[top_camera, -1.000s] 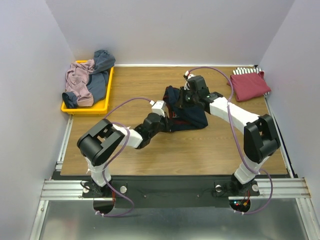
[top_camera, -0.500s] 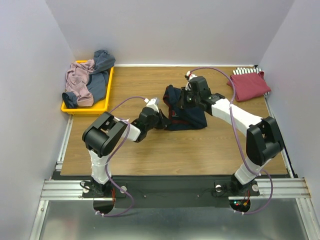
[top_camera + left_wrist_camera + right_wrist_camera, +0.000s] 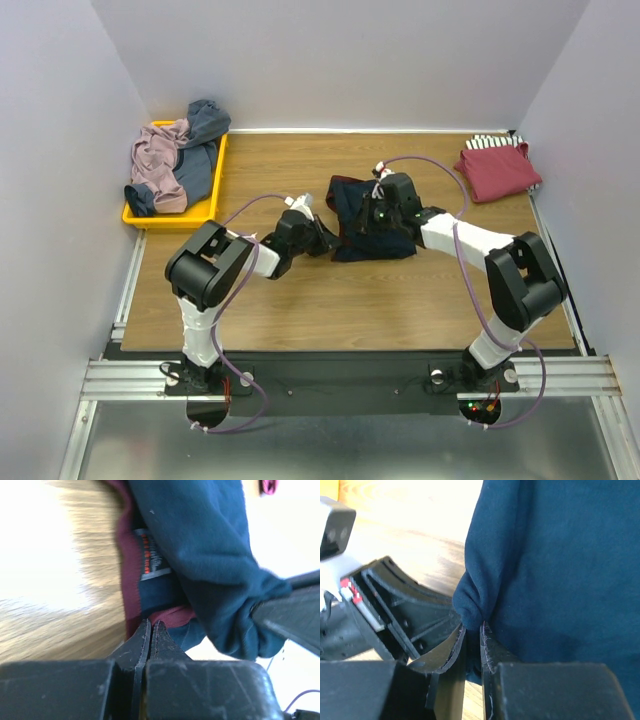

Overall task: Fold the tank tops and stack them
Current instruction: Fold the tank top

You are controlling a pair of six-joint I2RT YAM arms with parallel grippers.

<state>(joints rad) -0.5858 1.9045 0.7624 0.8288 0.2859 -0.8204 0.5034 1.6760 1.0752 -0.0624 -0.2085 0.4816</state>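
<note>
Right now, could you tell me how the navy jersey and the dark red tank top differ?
The navy jersey lies bunched mid-table, pinched by the left gripper and right gripper; the dark red tank top lies folded at the far right, untouched. The jersey shows maroon trim; the tank top looks plain. Both are cloth tops.

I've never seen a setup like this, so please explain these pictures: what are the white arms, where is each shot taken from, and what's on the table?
Those are two robot arms bolted at the near edge of a table. The wide picture looks down from above and behind them; each close-up comes from a camera on one wrist. Between them lies a navy jersey. The left fingers are shut on its maroon trim, the right fingers on a fold. Far right, a dark red top sits on a striped top. The yellow tray far left holds mauve and grey-blue tops.
</note>
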